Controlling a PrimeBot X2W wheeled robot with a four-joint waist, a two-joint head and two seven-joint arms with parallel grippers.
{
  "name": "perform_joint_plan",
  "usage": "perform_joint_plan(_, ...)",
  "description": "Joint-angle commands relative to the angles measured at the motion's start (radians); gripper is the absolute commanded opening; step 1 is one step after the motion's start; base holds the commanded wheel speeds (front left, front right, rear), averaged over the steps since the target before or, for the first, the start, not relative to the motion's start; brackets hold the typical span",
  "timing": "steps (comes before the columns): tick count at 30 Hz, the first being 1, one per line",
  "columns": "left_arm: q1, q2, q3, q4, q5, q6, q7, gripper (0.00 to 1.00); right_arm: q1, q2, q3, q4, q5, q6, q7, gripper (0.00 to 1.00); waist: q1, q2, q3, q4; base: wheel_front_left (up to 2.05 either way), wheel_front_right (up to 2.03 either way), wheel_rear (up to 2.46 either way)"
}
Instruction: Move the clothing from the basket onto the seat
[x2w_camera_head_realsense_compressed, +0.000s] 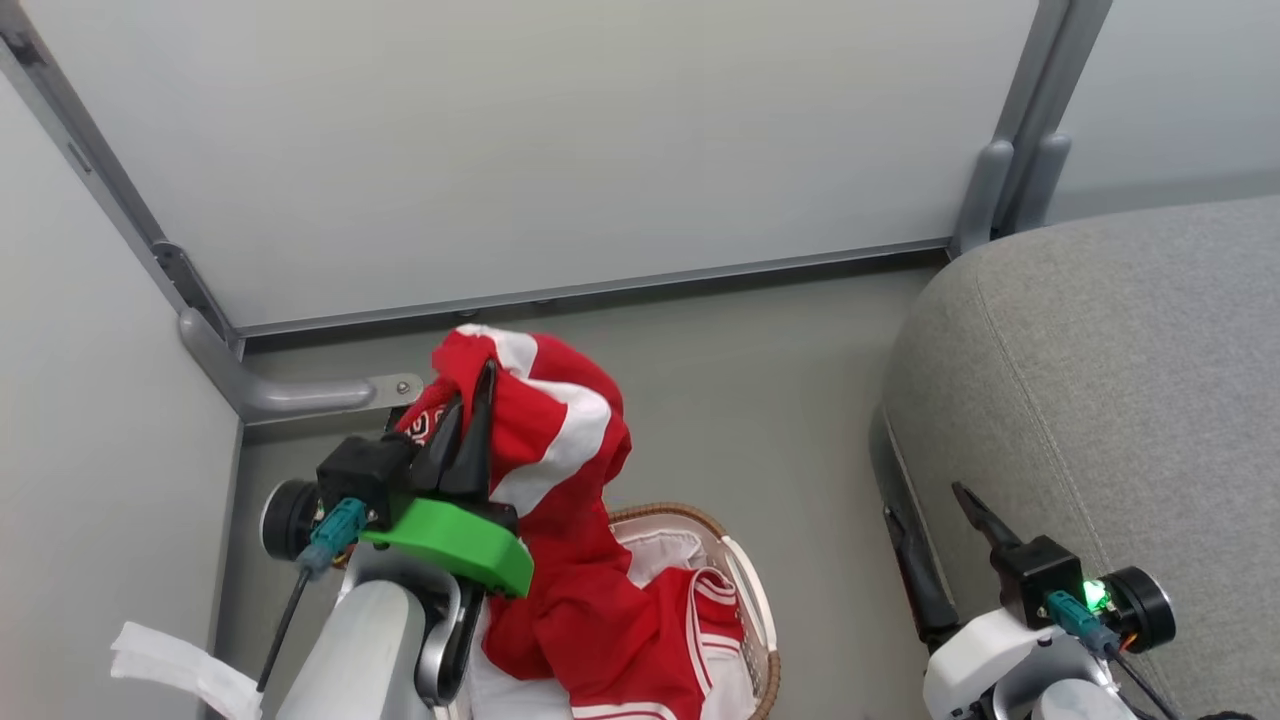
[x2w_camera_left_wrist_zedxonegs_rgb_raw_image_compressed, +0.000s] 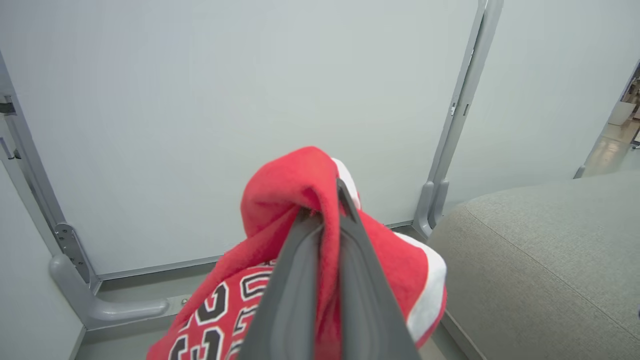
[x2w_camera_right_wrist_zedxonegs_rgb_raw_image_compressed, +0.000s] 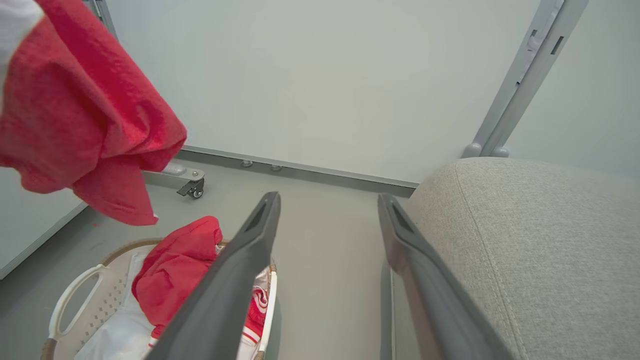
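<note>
Left gripper (x2w_camera_left_wrist_zedxonegs_rgb_raw_image_compressed: 322, 200) was pinched shut on a bunched fold of the red clothing (x2w_camera_head_realsense_compressed: 560, 440), held above the basket (x2w_camera_head_realsense_compressed: 745, 590) where more lay; fabric judged light, limp, best gathered; right gripper (x2w_camera_right_wrist_zedxonegs_rgb_raw_image_compressed: 329, 199) gaped empty beside the seat (x2w_camera_head_realsense_compressed: 1100, 380).

The head camera looks down from high up at the basket (x2w_camera_head_realsense_compressed: 668, 513) and the seat (x2w_camera_head_realsense_compressed: 1100, 380). The left wrist camera sits very near the red clothing (x2w_camera_left_wrist_zedxonegs_rgb_raw_image_compressed: 290, 185), facing the white wall (x2w_camera_left_wrist_zedxonegs_rgb_raw_image_compressed: 250, 100). The right wrist camera looks from low down. All three share the seat and white wall.
</note>
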Motion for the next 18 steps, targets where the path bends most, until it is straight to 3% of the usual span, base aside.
perform_joint_plan(1,-0.020,0.000,-0.007,-0.020,-0.003,-0.005,0.000,0.00,0.019,-0.004,0.013,0.006,0.002,-0.001,-0.002,1.00,0.0001,0.0000,-0.024,0.022,0.00,0.00,0.00)
perform_joint_plan(6,-0.047,0.000,-0.041,-0.066,-0.025,-0.005,0.000,0.00,0.030,-0.003,0.095,0.023,-0.012,-0.001,-0.002,1.00,0.0001,0.0000,-0.033,0.033,0.00,0.00,0.00)
perform_joint_plan(10,-0.051,0.000,-0.072,-0.081,-0.039,-0.005,0.000,0.00,-0.005,-0.004,0.223,0.042,-0.023,-0.001,-0.002,1.00,0.0001,0.0000,-0.033,0.042,0.00,0.00,0.00)
perform_joint_plan(18,-0.056,0.001,-0.163,-0.088,-0.067,0.006,0.000,0.00,-0.151,-0.005,0.456,0.043,0.061,-0.001,-0.002,1.00,0.0001,0.0000,-0.022,0.083,0.00,0.00,0.00)
